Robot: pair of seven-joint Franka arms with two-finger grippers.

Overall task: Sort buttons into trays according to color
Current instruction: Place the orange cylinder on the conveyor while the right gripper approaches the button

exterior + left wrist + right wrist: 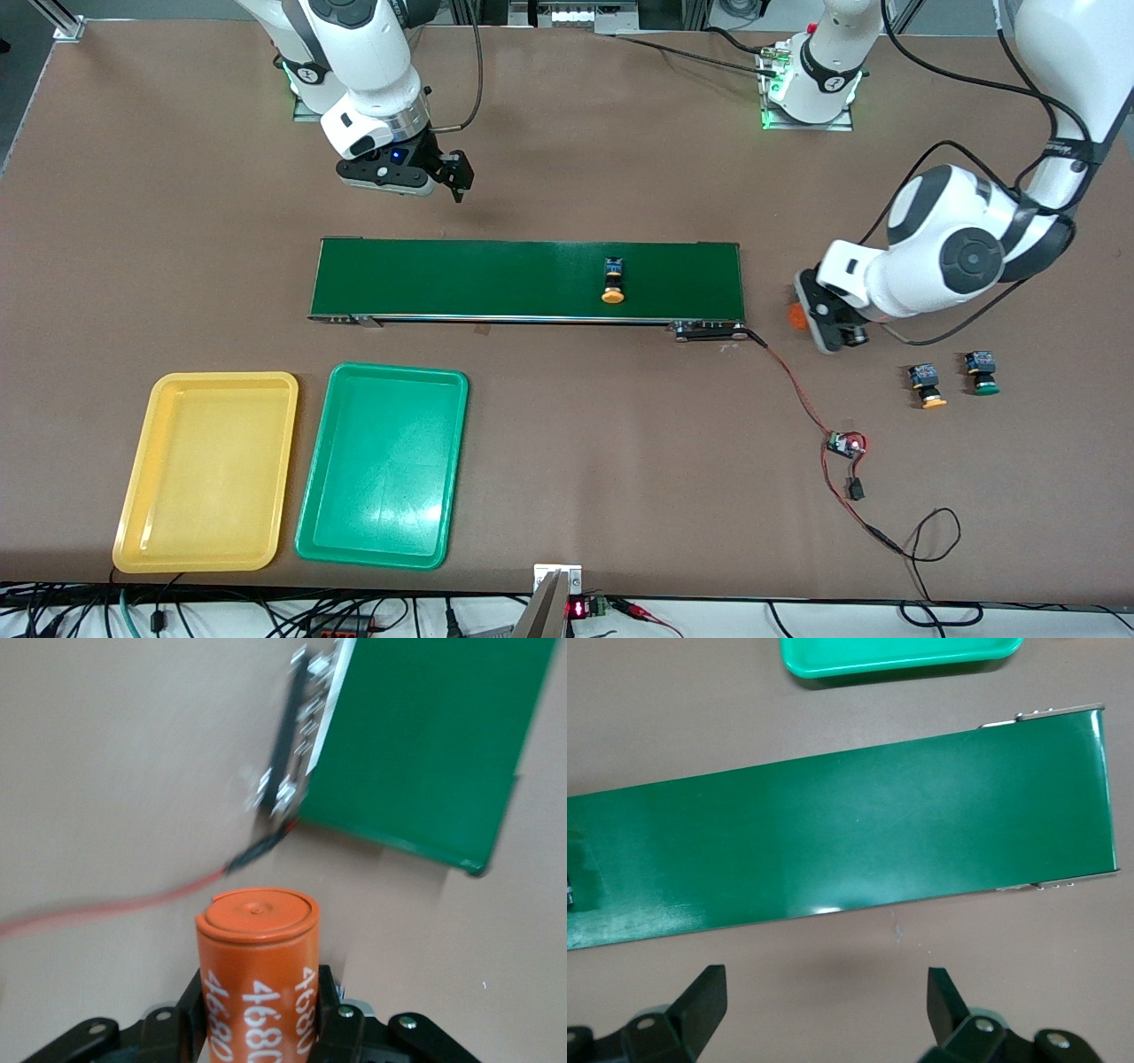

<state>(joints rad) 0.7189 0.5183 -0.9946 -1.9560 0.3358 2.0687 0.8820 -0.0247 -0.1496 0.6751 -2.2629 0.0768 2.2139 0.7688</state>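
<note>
An orange-capped button [613, 282] lies on the dark-green conveyor belt [496, 279]. Another orange-capped button [928, 387] and a green-capped button [982, 372] stand on the table toward the left arm's end, nearer the front camera than the belt. The yellow tray [208, 470] and the green tray [383, 465] lie side by side near the front edge. My left gripper [819, 315] [261, 1010] hangs just past the belt's end, shut on an orange cylinder [259, 974] with white print. My right gripper [443, 177] [828, 992] is open with nothing in it, over bare table beside the belt [833, 842].
A red and black wire [797, 390] runs from the belt's end to a small circuit board [846, 443] and on toward the front edge. The belt's corner [425, 735] and its wire show in the left wrist view. The green tray's edge [895, 656] shows in the right wrist view.
</note>
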